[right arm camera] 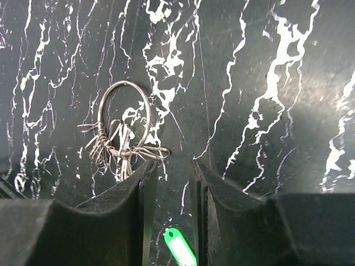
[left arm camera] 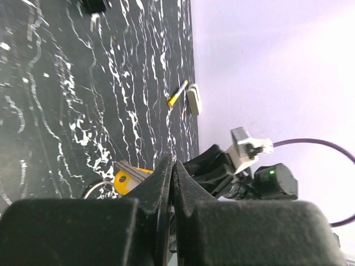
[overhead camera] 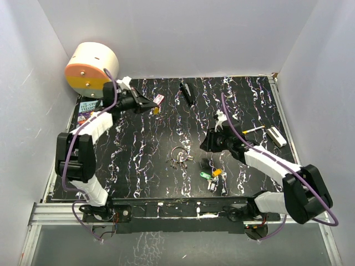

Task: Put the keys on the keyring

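The keyring [overhead camera: 178, 155], a thin silver wire ring with grey metal keys, lies mid-table. In the right wrist view it [right arm camera: 123, 124] lies just left of my left fingertip. My right gripper [overhead camera: 204, 143] [right arm camera: 172, 166] is open and empty, low over the table. The green key [overhead camera: 205, 175] [right arm camera: 180, 249], an orange key [overhead camera: 217, 172] and a white key [overhead camera: 212, 184] lie close together near the front. My left gripper [overhead camera: 147, 105] [left arm camera: 173, 160] is shut at the back left. A yellow key [overhead camera: 156, 110] [left arm camera: 130, 178] is held in the tips of its jaws.
A small red-and-white box [overhead camera: 159, 99] lies by the left gripper. A black pen-like stick [overhead camera: 187, 93] lies at the back middle. A yellow-tipped stick [overhead camera: 254, 129] and a white block [overhead camera: 275, 136] lie at the right. A cream-and-orange drum [overhead camera: 91, 69] stands at the back left corner.
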{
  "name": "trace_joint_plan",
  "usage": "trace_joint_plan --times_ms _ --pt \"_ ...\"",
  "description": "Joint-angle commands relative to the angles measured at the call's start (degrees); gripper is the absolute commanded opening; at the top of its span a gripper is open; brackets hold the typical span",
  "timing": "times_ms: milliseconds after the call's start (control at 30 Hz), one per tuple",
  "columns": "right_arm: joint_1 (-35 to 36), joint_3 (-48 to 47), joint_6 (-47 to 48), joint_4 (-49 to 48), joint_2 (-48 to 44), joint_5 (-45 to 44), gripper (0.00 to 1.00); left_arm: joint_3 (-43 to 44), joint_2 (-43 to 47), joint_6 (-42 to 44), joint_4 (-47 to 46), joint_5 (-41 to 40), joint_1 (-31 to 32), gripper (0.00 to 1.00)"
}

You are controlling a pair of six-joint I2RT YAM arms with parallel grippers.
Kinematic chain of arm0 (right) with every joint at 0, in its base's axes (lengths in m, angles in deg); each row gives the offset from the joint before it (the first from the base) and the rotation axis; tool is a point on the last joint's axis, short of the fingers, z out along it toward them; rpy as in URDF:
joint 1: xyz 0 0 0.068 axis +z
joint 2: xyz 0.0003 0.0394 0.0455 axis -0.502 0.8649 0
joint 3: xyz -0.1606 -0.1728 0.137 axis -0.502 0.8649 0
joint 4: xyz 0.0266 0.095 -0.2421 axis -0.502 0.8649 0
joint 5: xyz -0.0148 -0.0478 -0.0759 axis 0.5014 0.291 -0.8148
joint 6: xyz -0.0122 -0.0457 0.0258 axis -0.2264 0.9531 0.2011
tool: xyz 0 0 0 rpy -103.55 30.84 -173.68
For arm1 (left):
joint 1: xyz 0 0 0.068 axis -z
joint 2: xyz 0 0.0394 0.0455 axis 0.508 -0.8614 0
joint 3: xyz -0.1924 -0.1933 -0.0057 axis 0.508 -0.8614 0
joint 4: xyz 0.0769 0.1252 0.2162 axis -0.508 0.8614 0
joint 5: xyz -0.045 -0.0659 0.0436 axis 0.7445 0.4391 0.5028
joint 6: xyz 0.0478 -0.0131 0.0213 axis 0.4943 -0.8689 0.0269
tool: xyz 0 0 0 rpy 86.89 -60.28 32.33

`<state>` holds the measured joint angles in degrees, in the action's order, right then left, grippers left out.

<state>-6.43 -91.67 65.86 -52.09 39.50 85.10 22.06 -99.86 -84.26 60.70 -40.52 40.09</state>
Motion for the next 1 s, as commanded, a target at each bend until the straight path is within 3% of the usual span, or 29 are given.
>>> trace_joint_plan --times_ms 0,333,633,967 --pt "0.6 -3.9 -8.4 -1.4 3.6 2.5 0.32 -0.3 6.4 1.1 3.3 2.2 -4.9 0.0" --pt "4.8 -7.6 -20.6 -1.8 11.3 4.4 0.35 -1.7 9.4 1.9 2.7 2.9 -12.0 0.0" --pt "6.0 -7.9 -22.6 -0.4 13.2 1.4 0.41 -2.6 10.1 1.4 1.0 2.9 -13.7 0.0" --pt "6.6 -5.9 -23.6 -0.8 13.6 0.3 0.42 -3.9 10.2 1.3 -0.2 2.3 -14.9 0.0"
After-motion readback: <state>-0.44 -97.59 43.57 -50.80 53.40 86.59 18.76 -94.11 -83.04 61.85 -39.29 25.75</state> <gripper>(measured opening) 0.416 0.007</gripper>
